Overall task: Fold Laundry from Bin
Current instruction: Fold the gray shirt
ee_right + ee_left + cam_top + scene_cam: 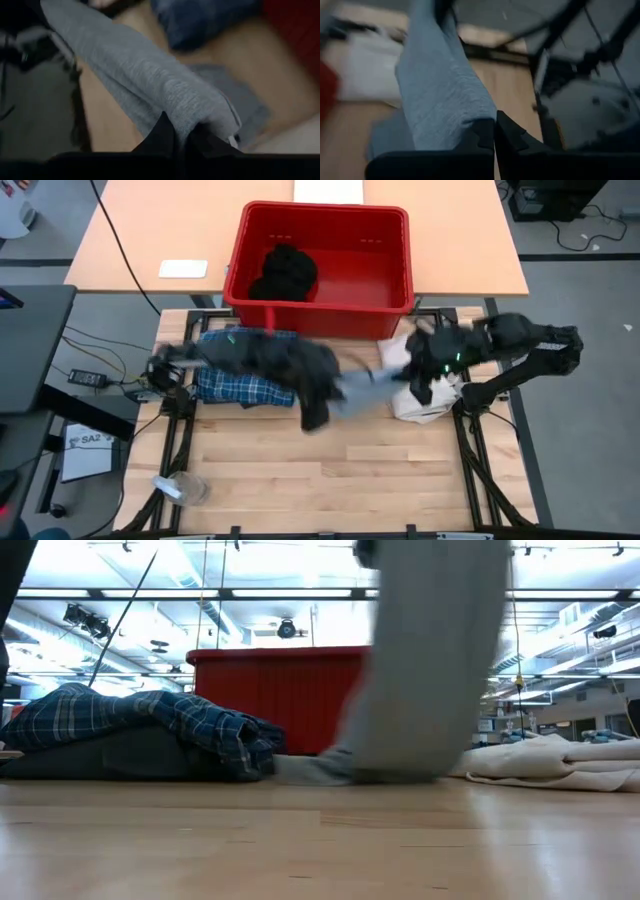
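Observation:
The light grey piece is held up between both grippers over the table's middle. In the low view it hangs as a broad band with its lower end on the table. My left gripper and my right gripper are each shut on it. The blue-and-white plaid shirt lies folded at the left, under my left arm, on a dark grey piece. A black piece lies in the red bin. My left gripper pinches a bunched edge of the light grey piece between its two fingers. The cloth runs away from the fingers as a gathered band toward my other arm. One layer or several, I cannot tell. My right gripper pinches a folded edge of the light grey piece between its two fingers. The cloth stretches from the fingers as a fairly straight band toward my left arm, and a part hangs below.
A white fabric bag lies at the table's right under my right arm and shows in the low view. The bin stands at the table's far edge. A clear plastic cup lies near the front left. Bare wood lies toward the near edge.

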